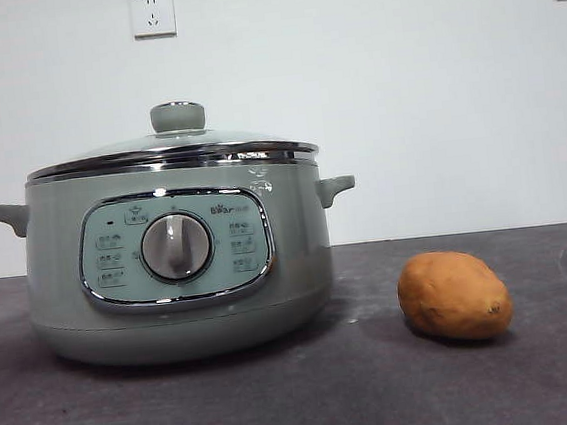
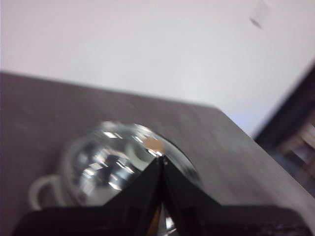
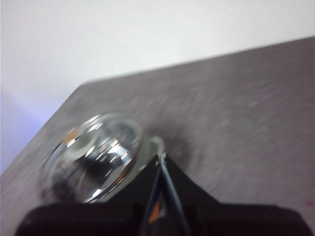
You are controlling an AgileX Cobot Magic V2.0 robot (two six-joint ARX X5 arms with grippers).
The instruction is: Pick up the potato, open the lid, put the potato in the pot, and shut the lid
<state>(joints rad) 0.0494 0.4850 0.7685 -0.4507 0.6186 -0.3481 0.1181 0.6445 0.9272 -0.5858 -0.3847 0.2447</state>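
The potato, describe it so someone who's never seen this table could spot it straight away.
Start at the big sage-green pot with its glass lid on, standing on the dark table. Beside it, on the right as you face its dial and apart from it, lies the potato. It is the only orange-brown, oval thing, far smaller than the pot.

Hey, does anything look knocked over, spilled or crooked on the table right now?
Nothing stands out. The lid sits level on the pot, and the potato lies whole on the table beside it, apart from it.
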